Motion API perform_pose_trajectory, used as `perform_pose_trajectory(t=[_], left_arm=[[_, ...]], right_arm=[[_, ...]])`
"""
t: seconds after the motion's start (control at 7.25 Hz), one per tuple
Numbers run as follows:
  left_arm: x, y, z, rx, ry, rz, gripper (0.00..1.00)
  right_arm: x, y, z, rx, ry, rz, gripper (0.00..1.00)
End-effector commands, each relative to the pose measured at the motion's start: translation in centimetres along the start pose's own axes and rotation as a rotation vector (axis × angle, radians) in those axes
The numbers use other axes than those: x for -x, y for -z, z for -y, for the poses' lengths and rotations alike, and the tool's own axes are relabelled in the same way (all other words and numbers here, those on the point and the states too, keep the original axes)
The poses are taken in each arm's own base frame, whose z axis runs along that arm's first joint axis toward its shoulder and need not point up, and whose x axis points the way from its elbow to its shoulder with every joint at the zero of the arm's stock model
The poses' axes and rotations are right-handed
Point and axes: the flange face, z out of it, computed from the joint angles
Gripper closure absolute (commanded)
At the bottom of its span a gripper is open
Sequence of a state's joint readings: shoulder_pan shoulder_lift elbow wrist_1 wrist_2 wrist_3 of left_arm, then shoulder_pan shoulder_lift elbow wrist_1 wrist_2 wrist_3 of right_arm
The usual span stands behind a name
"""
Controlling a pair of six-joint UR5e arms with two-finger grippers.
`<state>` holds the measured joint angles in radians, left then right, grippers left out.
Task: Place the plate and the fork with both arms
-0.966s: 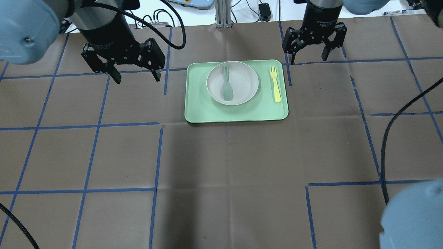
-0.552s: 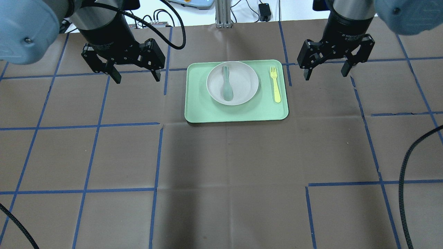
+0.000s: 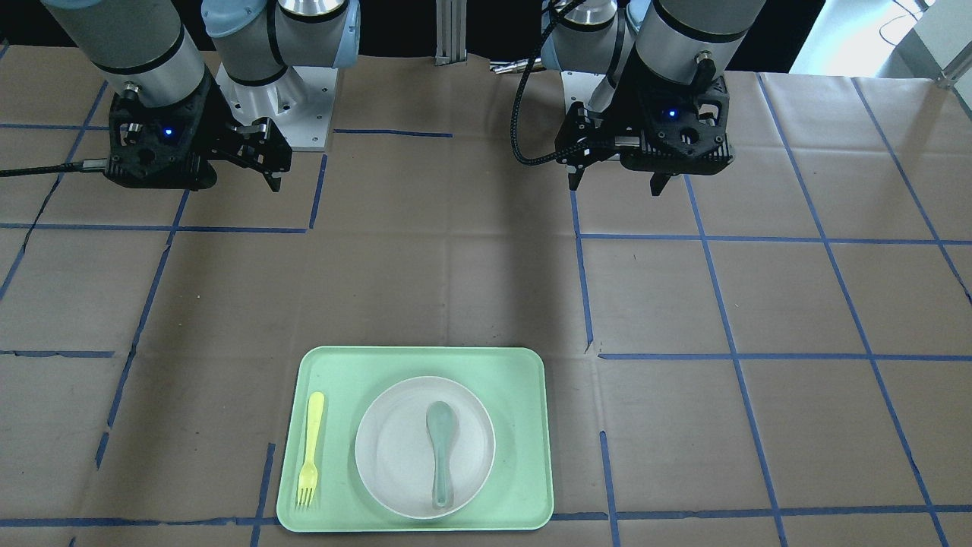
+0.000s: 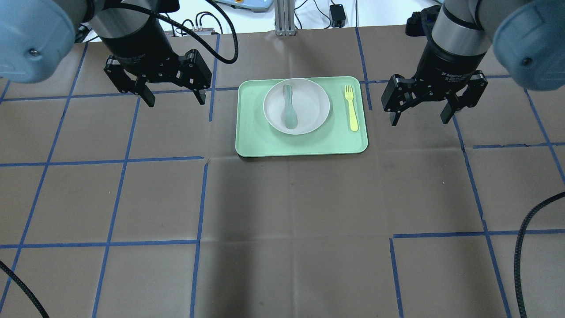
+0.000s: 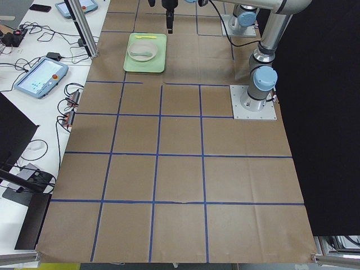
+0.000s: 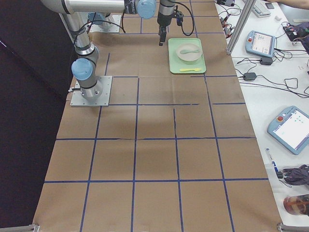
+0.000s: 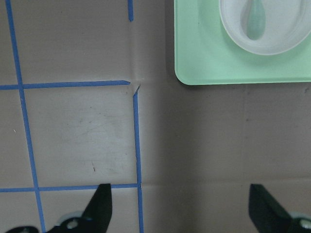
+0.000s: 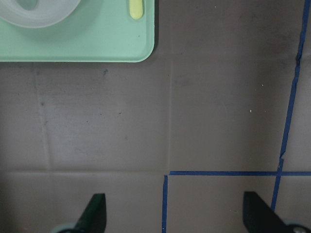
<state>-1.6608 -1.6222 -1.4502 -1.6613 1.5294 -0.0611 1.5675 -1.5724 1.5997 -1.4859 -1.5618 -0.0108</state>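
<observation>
The off-white plate [image 4: 311, 104] sits on the pale-green tray [image 4: 256, 132] with a grey-green spoon [image 4: 289, 108] lying in it. The pale-yellow fork [image 4: 352, 110] lies on the tray to the right of the plate. My left gripper [image 4: 175, 100] is open and empty above the table, left of the tray. My right gripper [image 4: 419, 121] is open and empty, right of the tray near the fork. The left wrist view shows the plate [image 7: 286, 34] and a tray corner [image 7: 204, 58]. The right wrist view shows the fork's handle end [image 8: 136, 8].
Brown paper with blue tape lines covers the table [image 4: 282, 221]. A black cable [image 4: 525, 247] hangs at the right. Teach pendants and cables lie on the white bench [image 6: 289, 125] beyond the table's far edge.
My right gripper has moved right and toward the near side, from behind the tray's far right corner to beside its right edge. The left arm, plate, fork and spoon have not moved.
</observation>
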Motion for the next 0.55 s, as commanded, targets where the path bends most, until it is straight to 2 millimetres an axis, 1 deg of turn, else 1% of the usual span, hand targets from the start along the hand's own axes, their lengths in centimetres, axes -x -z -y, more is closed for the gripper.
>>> perform_pose_trajectory(t=[0.0, 0.14, 0.28, 0.41], left_arm=[[0.0, 0.1, -0.1, 0.002, -0.003, 0.002, 0.00], [-0.1, 0.6, -0.5, -0.009, -0.005, 0.001, 0.00], [-0.2, 0.3, -0.4, -0.001, -0.005, 0.002, 0.00], [-0.2, -0.9, 0.5, 0.020, 0.005, -0.002, 0.00]], right_arm=[[0.0, -0.2, -0.1, 0.003, 0.000, 0.000, 0.00], [0.0, -0.3, 0.0, 0.006, 0.000, 0.000, 0.00], [0.0, -0.6, 0.2, 0.012, 0.008, 0.002, 0.00], [0.0, -0.6, 0.2, 0.011, 0.009, 0.002, 0.00]])
